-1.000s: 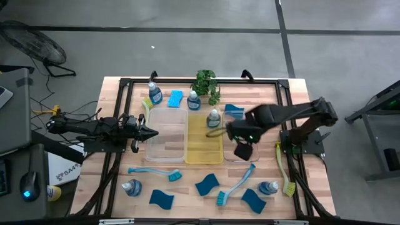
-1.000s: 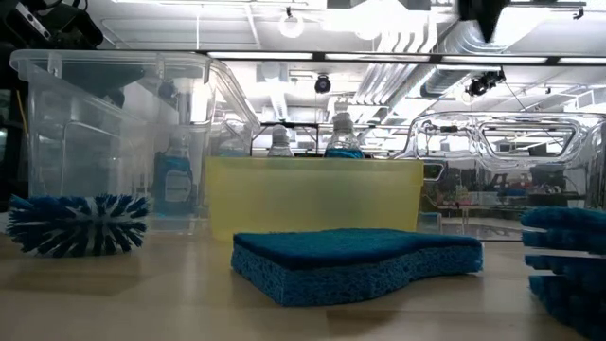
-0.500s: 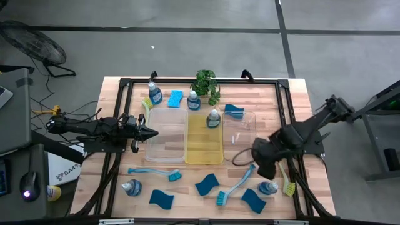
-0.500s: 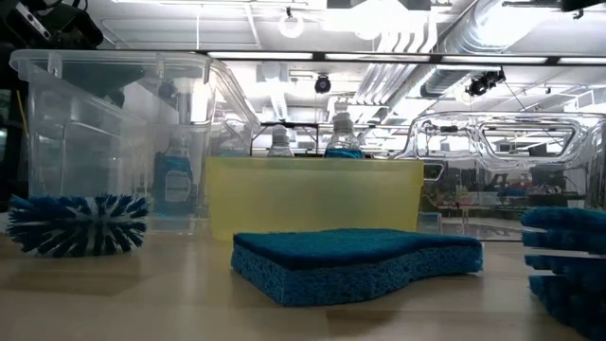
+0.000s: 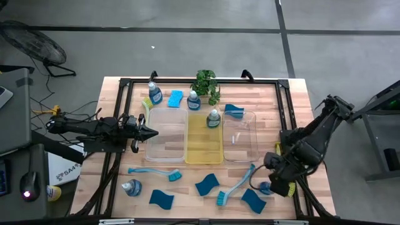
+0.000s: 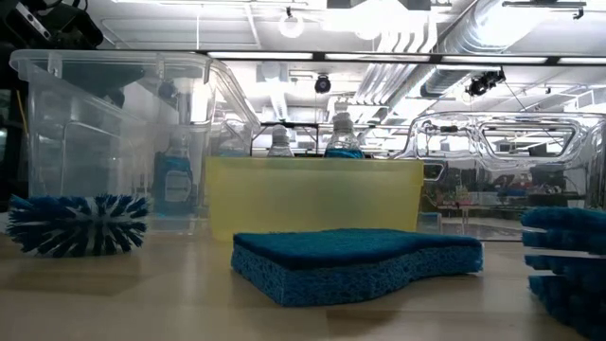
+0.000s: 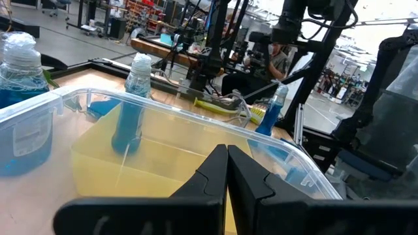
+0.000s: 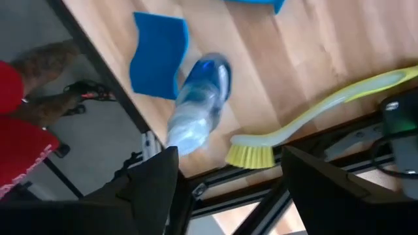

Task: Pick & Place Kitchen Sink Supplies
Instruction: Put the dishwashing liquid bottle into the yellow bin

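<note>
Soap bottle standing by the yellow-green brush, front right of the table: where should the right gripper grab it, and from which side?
Grip the soap bottle across the middle of its body, coming straight down from above. It stands upright on the table, so the cap faces the open right gripper hovering over it. Probably keep the fingers clear of the blue sponge and the yellow-green brush on either side.
</note>
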Motion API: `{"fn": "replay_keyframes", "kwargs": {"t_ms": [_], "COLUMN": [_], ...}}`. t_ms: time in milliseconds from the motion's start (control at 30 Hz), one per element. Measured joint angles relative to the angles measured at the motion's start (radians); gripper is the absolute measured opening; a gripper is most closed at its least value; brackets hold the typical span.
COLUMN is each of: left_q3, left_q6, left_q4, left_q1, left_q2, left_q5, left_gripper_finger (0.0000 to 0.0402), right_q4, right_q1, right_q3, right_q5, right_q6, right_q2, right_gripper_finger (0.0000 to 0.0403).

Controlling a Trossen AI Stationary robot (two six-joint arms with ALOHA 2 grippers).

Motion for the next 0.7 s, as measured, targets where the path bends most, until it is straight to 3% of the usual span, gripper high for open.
{"fn": "replay_keyframes", "kwargs": {"t_ms": [200,700], "left_q3": [0.0,0.0], "left_q6": [0.0,0.0], "left_q4": [0.0,0.0], "left_q1": [0.0,0.0], "left_q2": [0.0,0.0], "left_q5": [0.0,0.0], "left_gripper_finger": [0.0002,0.0002], "right_q4": [0.009,0.07], "right_q1": [0.066,0.082], "right_q3": [0.0,0.001], "right_q5": [0.036,0.064], "right_q6": [0.109,0.131], "right_q2": [0.021,0.132], "right_gripper_finger": [0.0264,0.0264]}}
